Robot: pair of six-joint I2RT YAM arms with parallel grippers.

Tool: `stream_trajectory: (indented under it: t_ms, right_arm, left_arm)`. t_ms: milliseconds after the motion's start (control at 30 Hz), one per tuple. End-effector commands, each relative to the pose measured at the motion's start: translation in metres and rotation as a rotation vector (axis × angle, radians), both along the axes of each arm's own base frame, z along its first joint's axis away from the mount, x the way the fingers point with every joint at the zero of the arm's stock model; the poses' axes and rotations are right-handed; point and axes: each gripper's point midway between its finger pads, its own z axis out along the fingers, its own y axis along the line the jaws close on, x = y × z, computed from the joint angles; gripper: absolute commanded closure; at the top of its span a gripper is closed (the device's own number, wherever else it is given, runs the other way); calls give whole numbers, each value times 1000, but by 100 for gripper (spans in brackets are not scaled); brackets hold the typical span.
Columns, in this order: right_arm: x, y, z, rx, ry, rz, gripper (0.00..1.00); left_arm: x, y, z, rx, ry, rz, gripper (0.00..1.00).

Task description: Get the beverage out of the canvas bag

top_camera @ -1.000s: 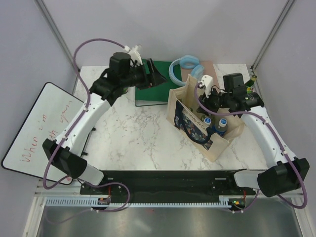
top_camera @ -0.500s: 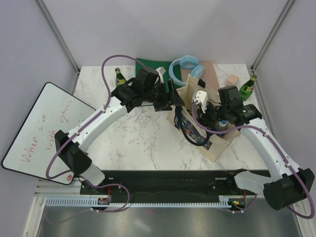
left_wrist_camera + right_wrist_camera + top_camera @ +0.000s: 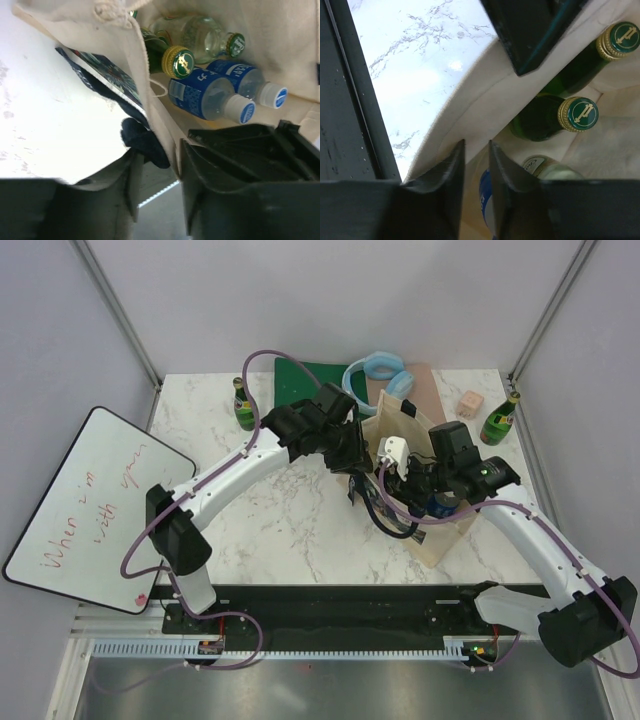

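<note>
Beige canvas bag (image 3: 440,537) had the right gripper (image 3: 476,150) open and empty inside it; the left gripper (image 3: 160,160), jaws half spread, straddled its wall; bottles (image 3: 205,97) lay inside, below both.

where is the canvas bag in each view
Top external: the canvas bag stands right of centre on the marble tabletop.
Left wrist: its wall runs from top left to bottom centre, water bottles inside at right.
Right wrist: its wall crosses diagonally from bottom left to upper right, green bottles inside.
Shared landmark: the marble tabletop, just outside that wall.
</note>
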Motion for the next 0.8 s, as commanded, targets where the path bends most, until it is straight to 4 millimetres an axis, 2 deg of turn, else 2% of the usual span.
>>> stream_trajectory:
  t_ms: [0, 33, 67, 167, 300, 333, 433, 567, 767]
  right_arm:
    - [2, 3, 7, 16, -40, 1, 60]
    - [4, 3, 8, 23, -25, -28, 55]
    - [8, 3, 10, 23, -31, -44, 54]
    - [18, 4, 24, 58, -30, -105, 52]
    - [38, 5, 50, 114, -32, -194, 50]
    - [41, 6, 54, 122, -27, -208, 49]
    - [57, 13, 64, 167, 0, -275, 47]
    - [73, 15, 61, 167, 40, -342, 46]
    - [93, 13, 44, 116, 55, -398, 45]
  left_arm:
    - [-1, 10, -1, 84, -51, -38, 67]
    - [-3, 13, -4, 96, -45, -47, 71]
    - [-5, 13, -7, 101, -41, -55, 80]
    - [-8, 18, -15, 123, -33, -66, 90]
    - [-9, 18, -22, 137, -24, -81, 94]
    - [-9, 18, -22, 140, -25, -81, 97]
    - [-7, 20, -21, 155, -52, -76, 98]
    - [-7, 24, -21, 169, -67, -75, 98]
    - [-12, 24, -29, 183, -57, -86, 98]
